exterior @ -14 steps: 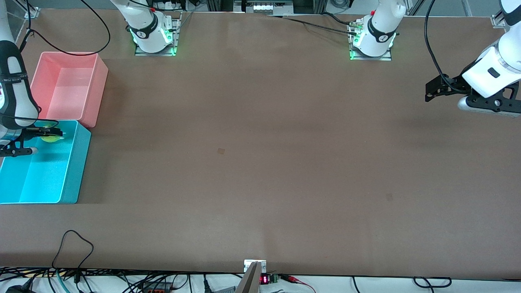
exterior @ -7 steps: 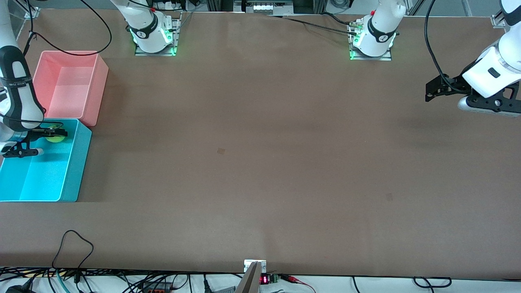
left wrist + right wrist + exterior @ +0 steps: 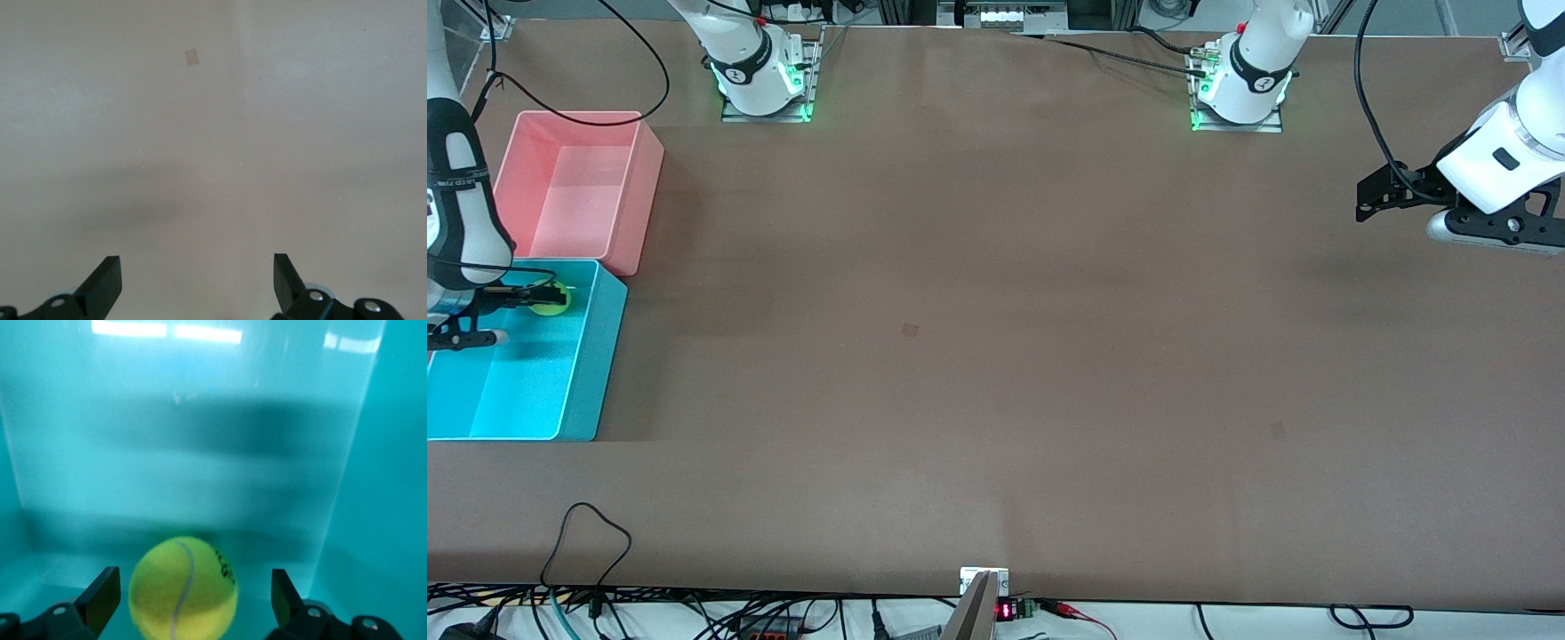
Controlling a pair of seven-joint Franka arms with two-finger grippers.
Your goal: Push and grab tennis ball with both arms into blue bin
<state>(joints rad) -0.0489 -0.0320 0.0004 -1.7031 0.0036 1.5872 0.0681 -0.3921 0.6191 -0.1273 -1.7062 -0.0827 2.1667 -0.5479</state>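
The yellow-green tennis ball (image 3: 551,300) is inside the blue bin (image 3: 609,356), in the part next to the pink tub. My right gripper (image 3: 541,296) hangs over that part of the bin. In the right wrist view the ball (image 3: 183,588) lies between the open fingers of the right gripper (image 3: 195,600), with a gap on each side, in front of the bin's wall (image 3: 200,453). The ball rests on the bin's floor. My left gripper (image 3: 1368,201) is open and empty over bare table at the left arm's end, and the left wrist view (image 3: 197,287) shows only tabletop.
A pink tub (image 3: 578,187) stands against the blue bin, farther from the front camera. The two arm bases (image 3: 763,80) (image 3: 1240,89) stand along the back edge. Cables lie along the table's front edge (image 3: 587,542).
The right arm's wrist shifted a little over the bin. The ball now shows slightly closer to the table's middle inside the bin. The left arm has not moved.
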